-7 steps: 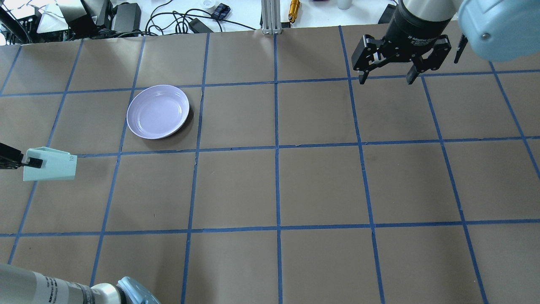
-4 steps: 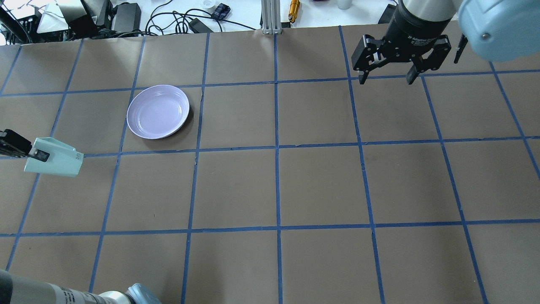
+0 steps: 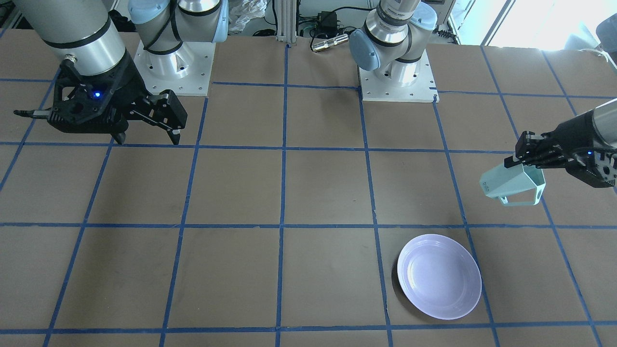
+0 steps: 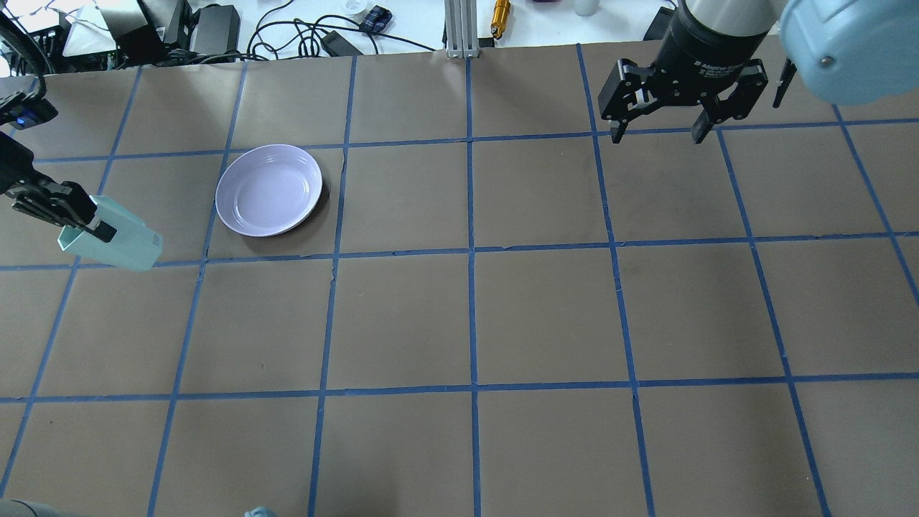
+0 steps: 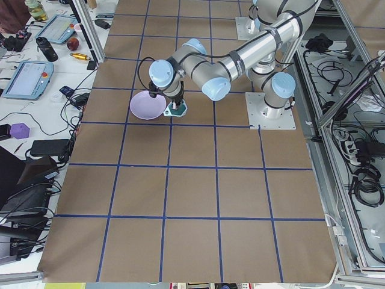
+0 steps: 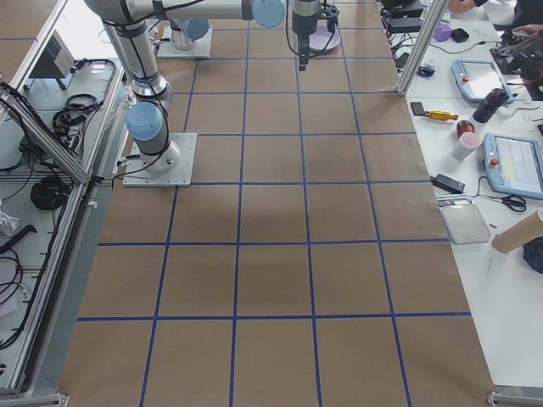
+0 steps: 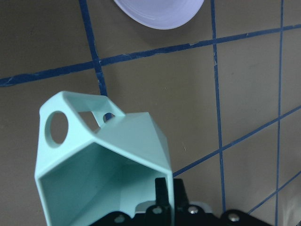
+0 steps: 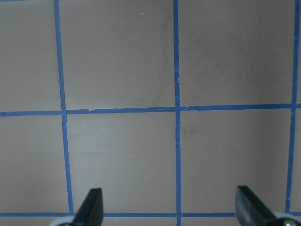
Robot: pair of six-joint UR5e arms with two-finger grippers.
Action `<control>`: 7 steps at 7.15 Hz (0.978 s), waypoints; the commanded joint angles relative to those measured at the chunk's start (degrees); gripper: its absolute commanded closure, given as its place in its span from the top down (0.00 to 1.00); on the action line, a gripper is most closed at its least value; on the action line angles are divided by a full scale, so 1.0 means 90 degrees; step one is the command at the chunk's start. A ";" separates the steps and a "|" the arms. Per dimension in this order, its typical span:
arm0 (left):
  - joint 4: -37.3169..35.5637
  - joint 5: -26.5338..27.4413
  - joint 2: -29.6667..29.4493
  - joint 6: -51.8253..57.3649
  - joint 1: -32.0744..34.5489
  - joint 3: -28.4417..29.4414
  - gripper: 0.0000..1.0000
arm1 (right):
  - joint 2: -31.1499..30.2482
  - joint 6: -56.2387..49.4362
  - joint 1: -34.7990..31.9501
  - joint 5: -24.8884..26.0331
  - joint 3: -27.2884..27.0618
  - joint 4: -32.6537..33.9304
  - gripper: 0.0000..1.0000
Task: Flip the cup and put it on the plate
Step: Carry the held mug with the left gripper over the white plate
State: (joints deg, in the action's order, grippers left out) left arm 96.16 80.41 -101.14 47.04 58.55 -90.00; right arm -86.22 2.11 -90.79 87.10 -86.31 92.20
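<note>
Brown gridded table (image 4: 546, 316): left gripper (image 4: 86, 222) clamps cup (image 4: 118, 248), base lettering (image 4: 153, 240) illegible; right gripper (image 4: 657, 136) spread apart.

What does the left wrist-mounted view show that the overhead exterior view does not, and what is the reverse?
Only the left wrist view: the open inside of the cup, the round hole through its handle, and one finger of the left pincer reaching inside the rim.
Only the overhead: the right pincer, hanging open at the far right, the whole outline of the plate, and the cables at the top edge.
Both: the cup held by the left pincer, the plate, the blue tape grid.
</note>
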 commanded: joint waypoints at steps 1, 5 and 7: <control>-0.0924 0.0641 0.0076 -0.0371 0.0883 -0.0010 0.00 | 0.0000 0.0000 0.0000 0.0000 0.0000 0.0000 1.00; -0.2273 0.1124 -0.0401 -0.0412 0.2039 -0.0059 0.00 | 0.0000 0.0000 0.0000 0.0000 0.0000 0.0000 1.00; -0.2733 0.1172 -0.0879 -0.0392 0.2292 -0.0011 0.00 | 0.0000 0.0000 0.0000 0.0000 0.0000 0.0000 1.00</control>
State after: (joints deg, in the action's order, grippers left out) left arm 74.40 90.66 -106.47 43.45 77.43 -90.35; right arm -86.22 2.11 -90.79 87.10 -86.31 92.20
